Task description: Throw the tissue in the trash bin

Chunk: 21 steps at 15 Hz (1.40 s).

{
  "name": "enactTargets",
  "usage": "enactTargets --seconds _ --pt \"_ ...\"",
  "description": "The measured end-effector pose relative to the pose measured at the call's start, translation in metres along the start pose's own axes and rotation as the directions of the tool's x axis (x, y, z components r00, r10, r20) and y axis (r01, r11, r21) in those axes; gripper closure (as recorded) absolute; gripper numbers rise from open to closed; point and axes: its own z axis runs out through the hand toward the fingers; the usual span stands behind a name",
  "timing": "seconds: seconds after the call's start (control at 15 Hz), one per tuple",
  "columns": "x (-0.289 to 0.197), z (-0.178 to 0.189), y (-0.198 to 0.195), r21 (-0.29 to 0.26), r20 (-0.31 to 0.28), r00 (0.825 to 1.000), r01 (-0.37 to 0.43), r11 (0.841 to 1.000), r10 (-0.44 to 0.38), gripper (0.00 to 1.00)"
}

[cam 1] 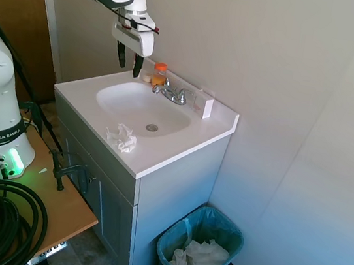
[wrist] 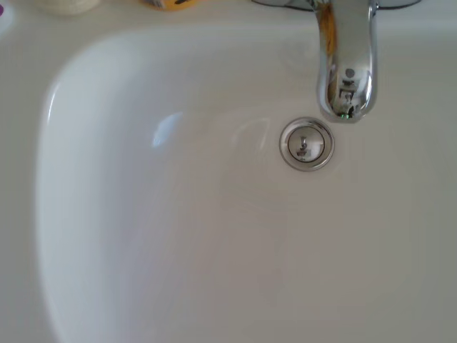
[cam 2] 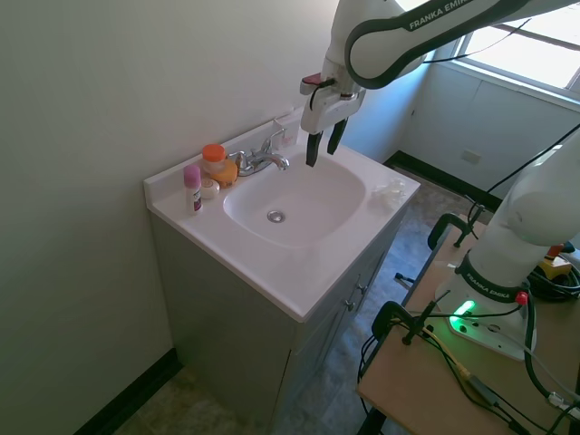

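A white vanity counter (cam 1: pixel 181 147) carries an oval sink basin (cam 1: pixel 142 106) with a round metal drain (cam 1: pixel 152 128) and a chrome faucet (cam 1: pixel 172 93) at its back edge. On either side of the faucet stand an orange-capped bottle (cam 1: pixel 159 74) and a small white rectangular box (cam 1: pixel 207 108); the second exterior view also shows a pink-capped tube (cam 2: pixel 192 186) standing at the counter's back corner beside the bottle. The gripper (cam 1: pixel 128 58) hangs in the air above the middle of the basin, in front of the faucet, its two dark fingers pointing down with a wide gap between them and nothing held. The wrist view looks straight down into the basin, onto the drain and the faucet spout. The tissue (cam 1: pixel 122 137) lies crumpled on the counter's front rim, just outside the basin, well apart from the gripper, lower and toward the front edge, with the open basin between them. The trash bin (cam 1: pixel 233 232) stands on the floor beside the cabinet, against the wall, lined with a teal bag and holding a heap of white crumpled paper (cam 1: pixel 199 259)
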Motion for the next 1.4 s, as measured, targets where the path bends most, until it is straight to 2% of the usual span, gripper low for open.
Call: enactTargets --seconds 0.27,0.47,0.67,1.07,1.2,1.4 --pt "0.009 -0.005 0.005 0.001 -0.017 0.999 -0.045 0.999 0.045 0.00" --pt "0.041 -0.013 0.039 -0.011 -0.056 0.990 -0.130 0.991 0.130 0.00" --pt "0.062 -0.005 0.080 -0.077 -0.078 0.980 -0.191 0.979 0.185 0.00" --pt "0.057 0.040 0.161 -0.246 -0.043 0.974 -0.225 0.943 0.221 0.00" --pt "0.050 0.054 0.174 -0.272 -0.019 0.974 -0.224 0.936 0.227 0.00" --pt "0.050 0.070 0.180 -0.275 0.004 0.974 -0.215 0.937 0.225 0.00"
